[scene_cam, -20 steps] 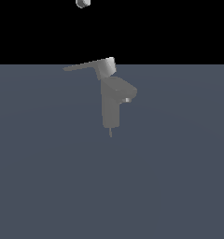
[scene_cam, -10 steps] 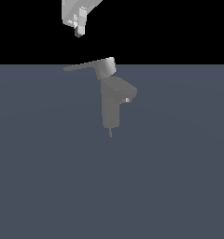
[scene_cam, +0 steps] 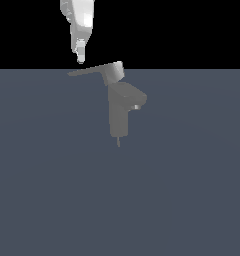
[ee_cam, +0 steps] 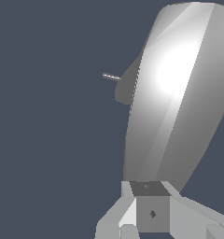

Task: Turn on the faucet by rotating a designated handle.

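Faucet: the faucet (scene_cam: 119,112) stands upright on the dark counter (scene_cam: 52,190), a grey column with a short spout angling toward the exterior view's right.

Handle: the handle (scene_cam: 89,70) is a thin flat blade reaching from the lighter cap on top of the column out toward the exterior view's left, lying close to level with a slight downward tilt at its free end.

Long axis: in the exterior view the blade runs left to right, so a sideways push on its outer end would swing it about the column.

Hand: the hand (scene_cam: 80,56) hangs from above, fingertips pointing down, just over the outer part of the blade and apparently not yet touching it. How far it sits in front of or behind the blade cannot be read from this view.

Hand state: I cannot tell whether the fingers are spread or closed. The exterior view shows them edge-on as one narrow tip, and the wrist view shows only their bases.

Wrist view: the handle (ee_cam: 179,98) fills much of the picture as a broad pale blade seen from above, with the hand (ee_cam: 132,224) at one end of it.

Coming move, as a judgement: lower beside the blade's free end, then press it sideways around the cap.
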`<state>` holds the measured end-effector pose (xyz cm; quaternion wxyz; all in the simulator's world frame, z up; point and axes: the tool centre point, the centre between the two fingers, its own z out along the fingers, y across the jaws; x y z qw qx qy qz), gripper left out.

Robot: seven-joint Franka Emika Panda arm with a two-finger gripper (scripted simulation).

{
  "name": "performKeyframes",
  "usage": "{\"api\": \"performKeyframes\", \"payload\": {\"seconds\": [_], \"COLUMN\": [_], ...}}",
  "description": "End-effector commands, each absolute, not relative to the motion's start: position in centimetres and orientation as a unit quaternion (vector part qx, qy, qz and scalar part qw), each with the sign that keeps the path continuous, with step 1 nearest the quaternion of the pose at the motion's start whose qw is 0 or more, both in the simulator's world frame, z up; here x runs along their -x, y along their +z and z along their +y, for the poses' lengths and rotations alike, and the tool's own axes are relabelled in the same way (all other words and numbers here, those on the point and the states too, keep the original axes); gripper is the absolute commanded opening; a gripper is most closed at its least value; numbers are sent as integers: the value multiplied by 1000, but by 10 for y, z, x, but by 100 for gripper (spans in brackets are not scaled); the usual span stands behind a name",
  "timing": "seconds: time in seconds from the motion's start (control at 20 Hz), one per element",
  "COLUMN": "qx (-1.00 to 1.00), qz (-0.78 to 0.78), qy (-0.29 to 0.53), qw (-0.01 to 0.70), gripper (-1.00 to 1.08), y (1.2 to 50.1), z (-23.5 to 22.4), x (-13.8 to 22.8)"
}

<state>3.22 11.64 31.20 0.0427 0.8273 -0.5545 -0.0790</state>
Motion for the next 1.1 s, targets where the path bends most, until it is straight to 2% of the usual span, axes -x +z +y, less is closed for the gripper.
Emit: {"api": "performKeyframes", "payload": {"seconds": [0.0, 0.5, 1.05], "qx": [-813, -779, -775], "qz": [-575, -619, -624], "qy": [-76, -65, -64], "qw": [51, 73, 75], "gripper": [-100, -100, -100], "y": [299, 267, 264], "z": [123, 139, 141], "x": [-40, -56, -53]}}
